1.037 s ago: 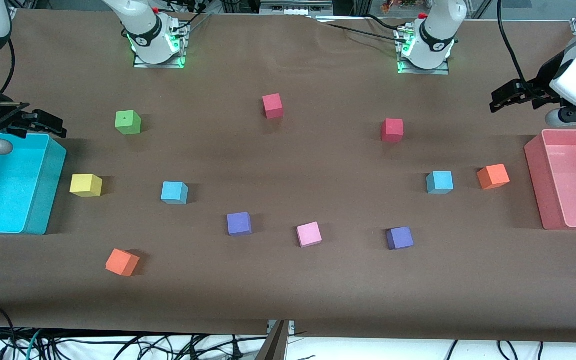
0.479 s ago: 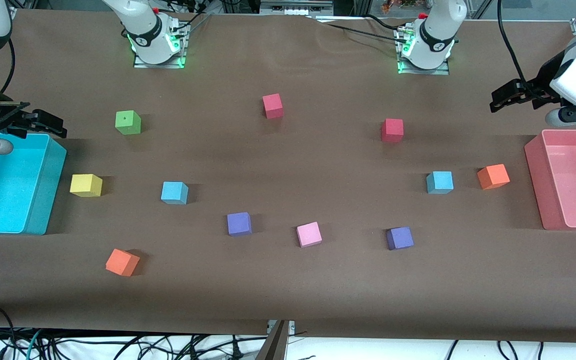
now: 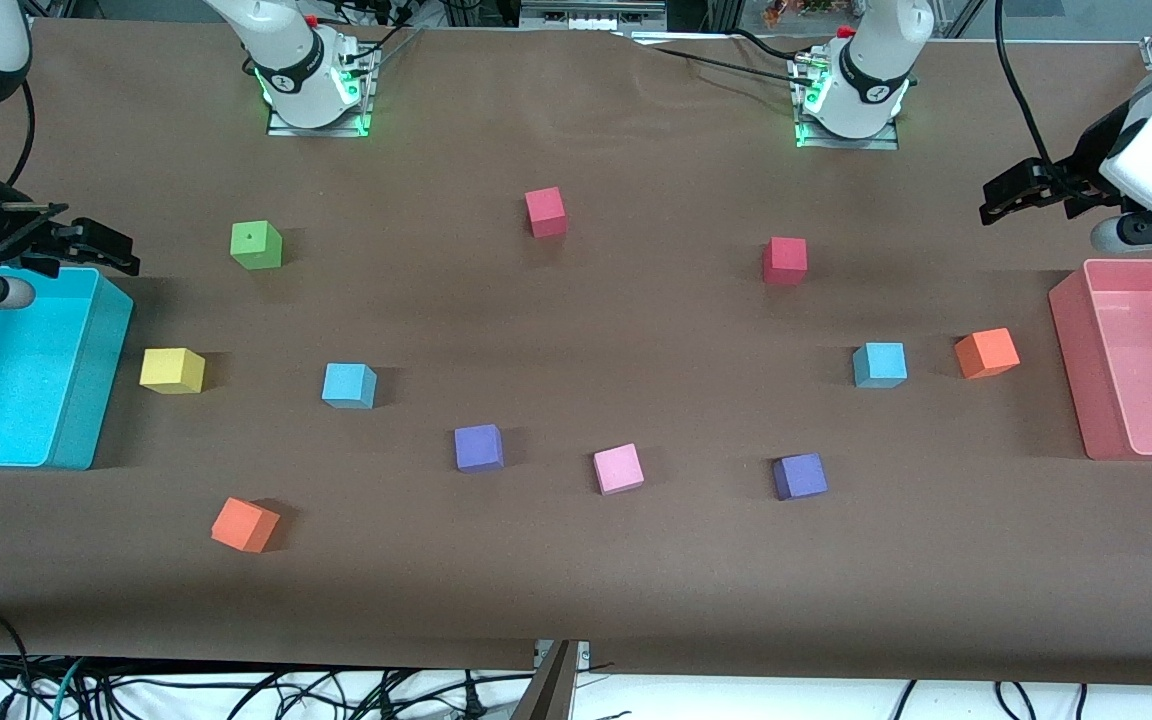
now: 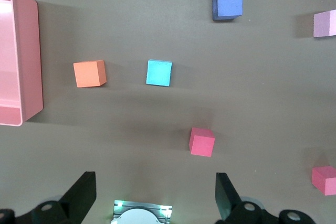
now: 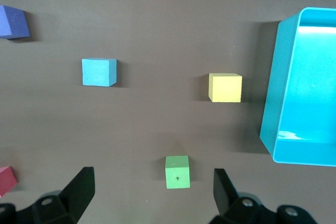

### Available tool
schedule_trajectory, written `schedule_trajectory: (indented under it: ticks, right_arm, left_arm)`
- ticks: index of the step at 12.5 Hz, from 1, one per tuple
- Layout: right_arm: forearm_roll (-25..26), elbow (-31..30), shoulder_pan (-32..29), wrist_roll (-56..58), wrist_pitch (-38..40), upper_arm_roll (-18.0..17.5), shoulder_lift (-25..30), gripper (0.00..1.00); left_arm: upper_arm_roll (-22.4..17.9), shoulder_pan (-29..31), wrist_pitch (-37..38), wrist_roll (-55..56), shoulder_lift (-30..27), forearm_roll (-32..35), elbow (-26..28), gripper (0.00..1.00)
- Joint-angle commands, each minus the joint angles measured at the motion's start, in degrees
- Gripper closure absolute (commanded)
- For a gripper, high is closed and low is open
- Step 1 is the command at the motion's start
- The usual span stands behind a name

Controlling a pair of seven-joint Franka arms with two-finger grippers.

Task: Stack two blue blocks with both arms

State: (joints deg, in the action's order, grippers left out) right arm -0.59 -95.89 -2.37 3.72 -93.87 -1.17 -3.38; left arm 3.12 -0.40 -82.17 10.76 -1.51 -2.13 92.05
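Both grippers hang high with fingers spread wide and empty: the left gripper (image 3: 1011, 195) over the pink bin's (image 3: 1071, 330) edge, the right gripper (image 3: 86, 245) over the cyan bin (image 3: 86, 400), likely waiting. Each matte, sharp-edged foam blue block lies well apart, one (image 3: 880, 364) beside an orange cube (image 3: 986, 353), the other (image 3: 349, 385) near a yellow cube (image 3: 172, 370).

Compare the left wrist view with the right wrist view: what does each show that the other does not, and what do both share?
Only the left wrist view shows the pink bin, a pink cube and two red cubes.

Only the right wrist view shows the cyan bin, the yellow cube and the green cube.

Both show a blue block, an orange cube, a purple cube and open fingers.
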Motion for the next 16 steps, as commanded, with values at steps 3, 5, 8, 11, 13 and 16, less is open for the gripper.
schedule_trajectory:
  ticks: [3, 5, 8, 11, 13, 16]
  right_arm:
    - [0.1, 1.1, 1.0, 0.2, 1.0, -0.1, -2.4, 0.0]
    - [-0.5, 1.1, 2.8, 0.0, 0.3, -0.1, -4.3, 0.0]
    - [-0.6, 1.1, 8.8, -2.0, -5.2, -0.1, -7.5, 0.0]
    - [-0.6, 0.4, 12.9, -7.2, -12.4, -0.1, -12.7, 0.0]
    - [-0.7, -0.6, 14.4, -10.6, -19.7, -0.1, -17.7, 0.0]
    - [-0.4, -5.6, 15.7, -12.6, -30.9, 0.3, -21.6, 0.0]
  left_arm:
    - [-0.2, -0.4, 0.1, 0.4, -1.1, 0.2, 1.1, 0.0]
    - [-0.2, -0.4, 0.2, 0.4, -1.1, 0.2, 1.3, 0.0]
    - [-0.2, -0.4, 0.0, 0.4, -1.0, 0.2, 1.4, 0.0]
    - [-0.2, -0.4, 0.0, 0.5, -0.9, 0.2, 1.5, 0.0]
    - [-0.3, -0.4, 0.0, 0.5, -0.9, 0.2, 1.5, 0.0]
    - [-0.2, -0.4, 0.0, 0.5, -0.8, 0.2, 1.6, 0.0]
